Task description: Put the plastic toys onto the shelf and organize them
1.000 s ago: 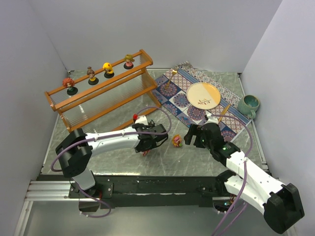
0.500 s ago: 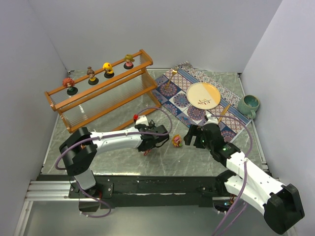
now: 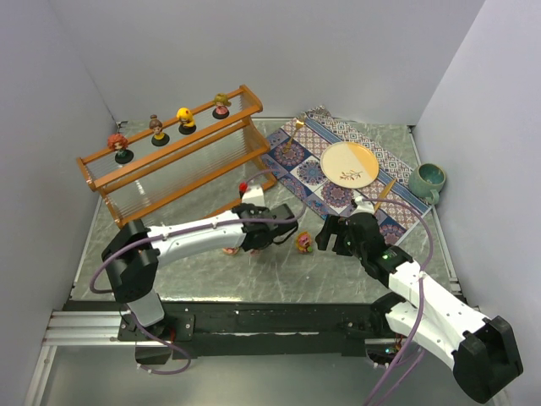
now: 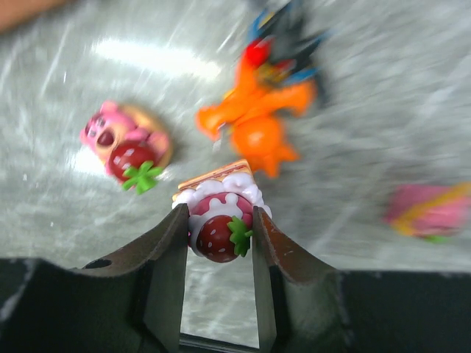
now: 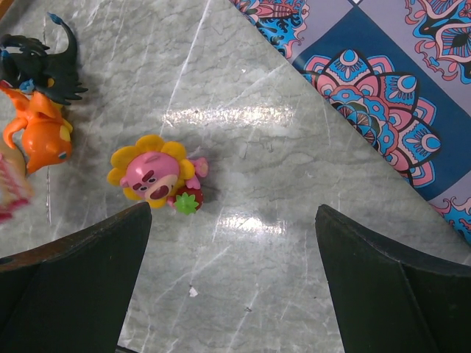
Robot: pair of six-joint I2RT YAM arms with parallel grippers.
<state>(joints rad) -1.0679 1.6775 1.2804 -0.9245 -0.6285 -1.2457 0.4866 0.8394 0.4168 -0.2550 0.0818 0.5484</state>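
Near the middle of the grey marbled worktop (image 3: 296, 283), the left fingers (image 4: 165, 268) clamp a strawberry-topped cream cake toy (image 4: 219, 213); the right fingers (image 5: 77, 283) stand wide apart over a pink-faced yellow sunflower toy (image 5: 154, 175).

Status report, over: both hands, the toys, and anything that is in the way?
Left hand shut on strawberry cake toy. Right hand open, near pink flower bear. Orange toy and black spiky toy close by, on table.

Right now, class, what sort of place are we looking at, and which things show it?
Probably a robot test cell: a left arm and right arm bolted to a rail at the near edge of the table, plain white walls boxing it in, and staged toys on a shelf.
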